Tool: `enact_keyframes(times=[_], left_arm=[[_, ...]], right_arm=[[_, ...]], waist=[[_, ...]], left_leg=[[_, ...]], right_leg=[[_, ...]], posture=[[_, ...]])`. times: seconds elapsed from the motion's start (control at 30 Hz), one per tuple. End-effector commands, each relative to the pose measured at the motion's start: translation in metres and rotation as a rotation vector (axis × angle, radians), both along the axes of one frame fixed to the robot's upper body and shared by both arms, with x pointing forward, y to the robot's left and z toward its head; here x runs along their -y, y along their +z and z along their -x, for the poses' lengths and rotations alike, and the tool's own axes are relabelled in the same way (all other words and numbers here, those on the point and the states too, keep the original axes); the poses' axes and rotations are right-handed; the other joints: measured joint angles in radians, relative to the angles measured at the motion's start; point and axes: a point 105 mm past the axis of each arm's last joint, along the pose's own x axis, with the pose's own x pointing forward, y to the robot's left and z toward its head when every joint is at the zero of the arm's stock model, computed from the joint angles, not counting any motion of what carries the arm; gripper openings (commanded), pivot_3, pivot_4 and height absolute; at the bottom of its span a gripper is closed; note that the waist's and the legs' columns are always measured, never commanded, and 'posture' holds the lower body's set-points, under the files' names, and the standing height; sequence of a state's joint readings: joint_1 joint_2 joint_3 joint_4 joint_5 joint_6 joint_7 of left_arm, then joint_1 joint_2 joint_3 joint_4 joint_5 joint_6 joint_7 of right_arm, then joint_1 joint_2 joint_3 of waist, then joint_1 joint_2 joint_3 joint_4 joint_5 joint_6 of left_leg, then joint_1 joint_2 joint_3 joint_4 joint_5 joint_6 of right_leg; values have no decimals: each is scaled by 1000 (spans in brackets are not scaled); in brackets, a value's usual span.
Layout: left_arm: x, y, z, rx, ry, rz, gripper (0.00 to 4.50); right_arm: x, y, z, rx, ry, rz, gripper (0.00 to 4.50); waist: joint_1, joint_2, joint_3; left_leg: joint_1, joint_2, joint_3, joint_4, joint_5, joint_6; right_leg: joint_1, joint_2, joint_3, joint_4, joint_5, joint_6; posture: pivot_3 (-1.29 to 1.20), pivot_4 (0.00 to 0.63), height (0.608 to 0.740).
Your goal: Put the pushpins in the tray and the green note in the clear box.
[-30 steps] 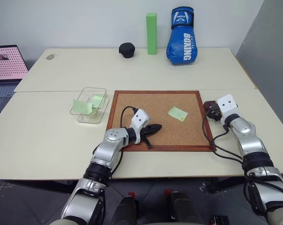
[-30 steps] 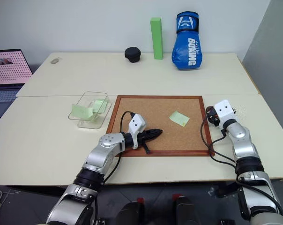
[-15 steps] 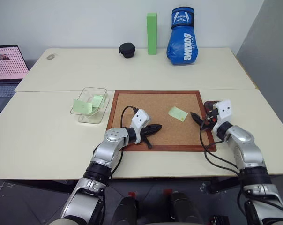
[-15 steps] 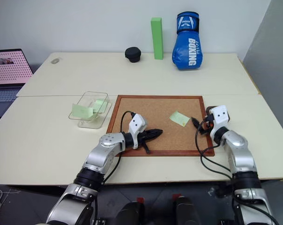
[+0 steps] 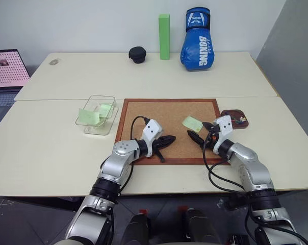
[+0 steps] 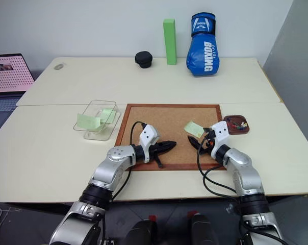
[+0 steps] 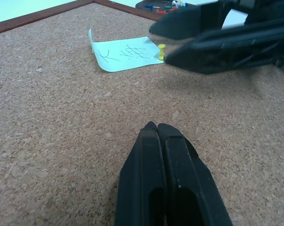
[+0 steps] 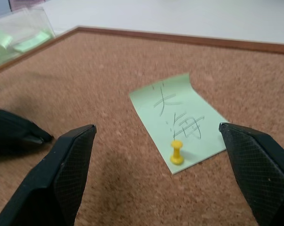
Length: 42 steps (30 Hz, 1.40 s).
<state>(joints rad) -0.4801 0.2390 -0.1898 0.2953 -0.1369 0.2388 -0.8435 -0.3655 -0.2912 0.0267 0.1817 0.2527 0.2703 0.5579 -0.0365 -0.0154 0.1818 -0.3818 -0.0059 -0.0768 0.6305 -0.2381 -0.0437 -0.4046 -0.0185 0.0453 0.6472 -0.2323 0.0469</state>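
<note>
On the corkboard (image 5: 144, 109), the right gripper (image 5: 199, 137) now hangs just short of the green note (image 5: 193, 123), its two black fingers spread wide apart. A second ago it stood over the tray (image 5: 234, 118) off the board's right edge, and it has since swung left across the frame toward the paper. The right wrist view shows the note lying flat between the open fingertips, pinned near its closer edge by a single yellow pushpin (image 8: 177, 152) standing upright in the cork. The tray sits uncovered beside the board with small coloured pins inside it, so a delivery there looks finished — a judgement from how things lie. The left gripper (image 5: 168, 139) has not stirred; its fingers are pressed together on nothing, resting low over the cork on the board's near left part, pointing toward the note. The clear box (image 5: 97, 114) stands off the board's left edge, well apart from the note, already holding pale green slips. The approach suggests the yellow pin is the next target — the note cannot come free for the box until that pin is out.
</note>
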Motion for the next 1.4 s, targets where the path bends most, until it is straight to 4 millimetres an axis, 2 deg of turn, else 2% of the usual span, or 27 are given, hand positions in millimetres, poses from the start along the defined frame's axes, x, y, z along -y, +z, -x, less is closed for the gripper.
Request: enact_keyframes(times=[0.03,0.07,0.17,0.37,0.53,0.8,1.03,1.27,1.4], left_arm=[[0,-16,9,-60,-8,-16,0],[0,-16,9,-60,-7,-16,0],[-2,-17,9,-63,-2,-17,0],[-3,-15,8,-60,6,-16,0],[-4,-16,8,-62,14,-13,0],[-5,-15,7,-65,19,-10,0],[-9,-16,6,-63,28,-18,0],[-7,-16,6,-65,28,-14,0],[-5,-17,7,-67,23,-13,0]], right_arm=[[0,7,-10,39,-20,21,4443],[-1,7,-11,41,-15,21,4443],[-5,7,-11,48,1,23,3907],[-7,5,-10,49,19,25,2718],[-4,3,-9,48,13,32,1546],[-4,-1,-4,48,33,74,28],[5,6,-14,107,-51,127,28],[9,48,-15,230,-79,101,28],[2,62,-11,253,-59,93,28]], waist=[[-2,0,0],[-2,0,0],[-3,0,0],[-5,0,0],[-5,0,0],[-5,0,0],[-6,0,0],[-5,0,0],[-5,0,0]], left_leg=[[0,0,0,0,0,0],[0,0,0,0,0,0],[0,0,0,0,0,0],[0,0,0,0,0,0],[0,0,0,0,0,0],[0,0,0,0,0,0],[0,0,0,0,0,0],[0,0,0,0,0,0],[0,0,0,0,0,0]], right_leg=[[0,0,0,0,0,0],[0,0,0,0,0,0],[0,0,0,0,0,0],[0,0,0,0,0,0],[0,0,0,0,0,0],[0,0,0,0,0,0],[0,0,0,0,0,0],[0,0,0,0,0,0],[0,0,0,0,0,0]], posture=[[0,150,740],[0,150,740],[0,150,740],[0,150,740],[0,150,740],[0,150,740],[0,150,740],[0,150,740],[0,150,740]])
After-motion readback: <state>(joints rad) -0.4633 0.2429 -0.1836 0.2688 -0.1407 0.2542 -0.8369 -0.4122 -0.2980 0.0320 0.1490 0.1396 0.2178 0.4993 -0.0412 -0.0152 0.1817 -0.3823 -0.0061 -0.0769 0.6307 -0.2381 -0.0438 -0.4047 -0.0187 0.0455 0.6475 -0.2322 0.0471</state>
